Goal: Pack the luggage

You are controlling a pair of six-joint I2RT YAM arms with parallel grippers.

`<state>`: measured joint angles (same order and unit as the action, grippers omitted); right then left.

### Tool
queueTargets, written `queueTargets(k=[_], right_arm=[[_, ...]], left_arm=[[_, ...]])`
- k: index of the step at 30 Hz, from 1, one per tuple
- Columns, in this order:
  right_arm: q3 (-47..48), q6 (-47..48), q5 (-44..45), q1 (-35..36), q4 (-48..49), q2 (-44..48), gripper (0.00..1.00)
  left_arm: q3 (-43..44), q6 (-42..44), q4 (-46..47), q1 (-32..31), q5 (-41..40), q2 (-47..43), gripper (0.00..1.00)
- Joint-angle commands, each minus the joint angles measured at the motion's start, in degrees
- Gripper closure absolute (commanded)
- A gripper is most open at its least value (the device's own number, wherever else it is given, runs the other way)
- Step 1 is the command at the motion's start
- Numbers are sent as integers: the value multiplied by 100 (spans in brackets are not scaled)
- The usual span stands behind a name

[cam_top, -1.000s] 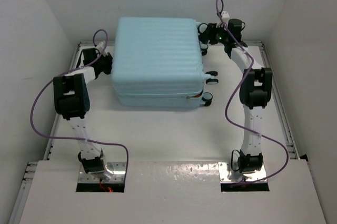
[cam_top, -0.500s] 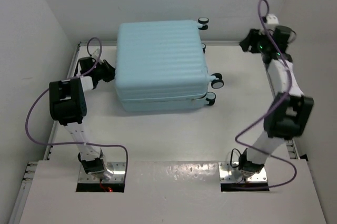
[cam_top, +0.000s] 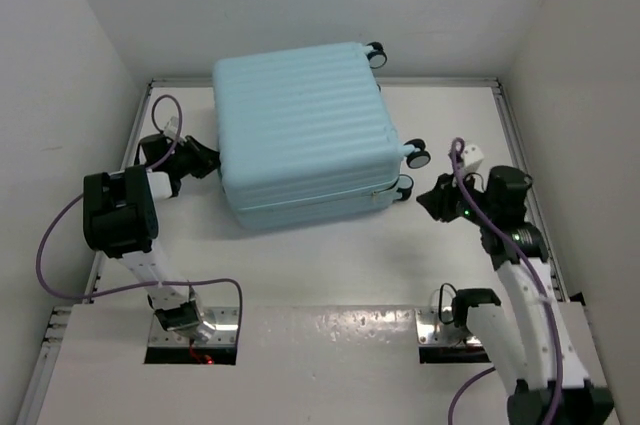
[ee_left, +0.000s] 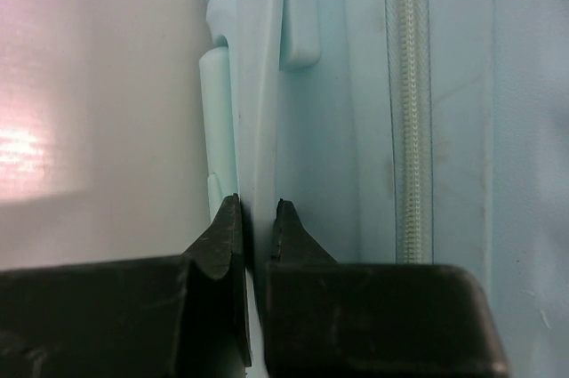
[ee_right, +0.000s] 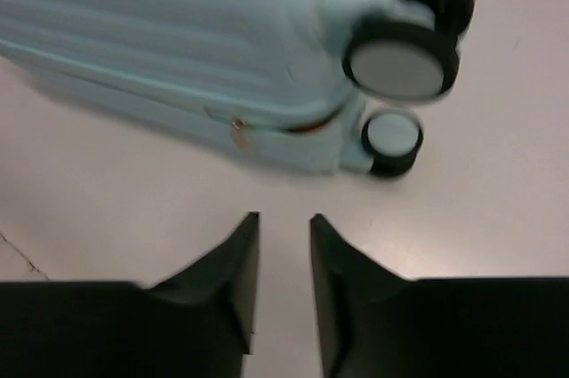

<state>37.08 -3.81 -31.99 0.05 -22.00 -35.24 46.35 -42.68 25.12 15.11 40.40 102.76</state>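
The suitcase [cam_top: 300, 125] lies flat and closed on the table [cam_top: 330, 255], at the far side and a little left of centre, ribbed shell up. Its long axis runs roughly left to right, turned slightly so the left end sits nearer the arms. The wheels [cam_top: 417, 152] are at the right end, and the opposite end faces the left wall.

The left gripper [cam_top: 200, 158] is at the suitcase's left end. From above, its fingers are hidden against the shell. The left wrist camera shows them pressed together on a thin pale-blue ridge on the side of the suitcase, with the zip [ee_left: 407, 102] running parallel just to the right.

The right gripper [cam_top: 428, 197] hangs near the near-right corner, just beside the wheels but apart from them. The right wrist camera shows its fingers a narrow gap apart with nothing between them, over bare table and pointing at that corner. This view also shows a small gold zip pull [ee_right: 238, 133] on the seam. In the overhead view it is only a speck.
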Motion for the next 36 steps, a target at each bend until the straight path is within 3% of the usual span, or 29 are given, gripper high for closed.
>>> queueTargets(k=[1,3,5,10,17,24,28,33,36], right_arm=[[-305,-312,614,135,-648,-780,77],[-664,-1098,1086,231,-25,-1000,89],[-955,-2002,1386,616,630,-1326,93],[-1282,-2993,1476,1364,2573,-2589,94],[-536,-3336,1617,1822,5061,-4916,73],[859,-2976,1626,2086,5531,-6230,67],[1730,-2880,1416,2078,5505,-6627,62],[1329,-2721,1213,2060,5618,-6102,54],[575,-2380,1168,2016,5698,-5532,53]], left_arm=[[-407,-329,-1053,281,803,60,100],[-407,-268,-1167,334,803,-98,100],[-407,-268,-1168,387,803,-98,100],[-521,-268,-1168,554,803,-169,100],[-574,216,-1808,1203,803,-300,100],[31,225,-1713,1854,540,41,100],[471,-47,-1397,1908,539,349,100],[823,-118,-1396,1908,539,516,100],[902,-118,-1396,1960,539,517,100]])
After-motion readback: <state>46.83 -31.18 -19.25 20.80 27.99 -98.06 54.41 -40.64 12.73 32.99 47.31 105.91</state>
